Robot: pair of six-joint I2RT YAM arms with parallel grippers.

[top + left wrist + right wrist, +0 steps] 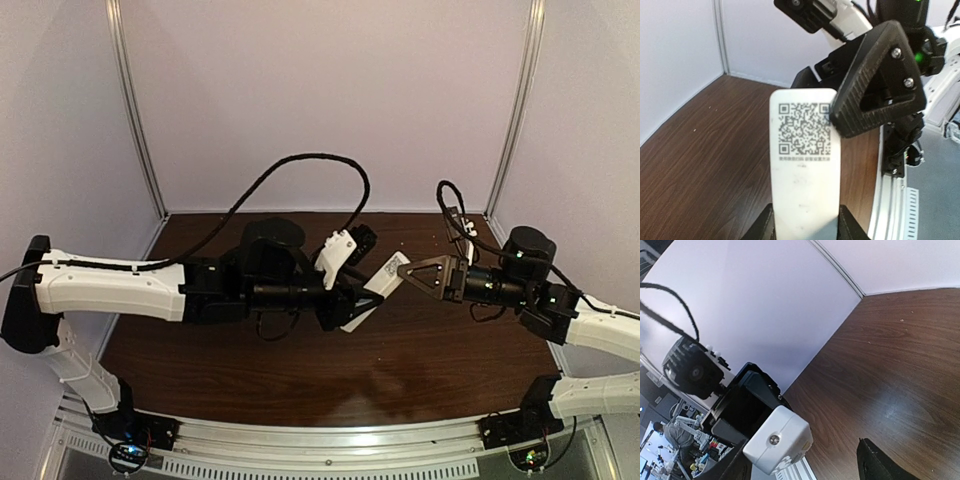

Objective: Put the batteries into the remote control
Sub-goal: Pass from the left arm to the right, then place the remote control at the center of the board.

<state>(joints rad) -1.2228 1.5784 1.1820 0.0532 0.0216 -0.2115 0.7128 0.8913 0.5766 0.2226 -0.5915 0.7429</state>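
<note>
Dark brown wood grain covers the bench (250, 370), which sits in a booth of plain pale walls (330, 90). Silvery metal posts (135, 110) run up the back corners, and a slotted aluminium rail (320, 440) lies along the near edge. A few pale specks dot the wood towards the back. A black cable (300, 160) loops above the left arm.

The remote control (805, 200) is off the bench, held in the air over its middle. It is a slim white bar with rounded corners, and its flat labelled side faces the left wrist camera. The plastic below the label is faintly smudged. The left gripper (806, 227) pinches its lower end, with one dark finger (852, 227) on each long edge. From above, the bar slants, its upper end pointing towards the right arm.

The right gripper (405, 272) is at that upper end with its jaws spread, and its own wrist view shows the remote's end between them. One black triangular finger (875, 85), with two screw heads showing, overlaps the remote's upper right edge in the left wrist view. Whether it touches the plastic cannot be told. A green light (918, 56) glows on the right arm behind it.

There is a black QR code (804, 127) near the top of the remote. Under it runs a single line of small characters (805, 158), too fine to read.
</note>
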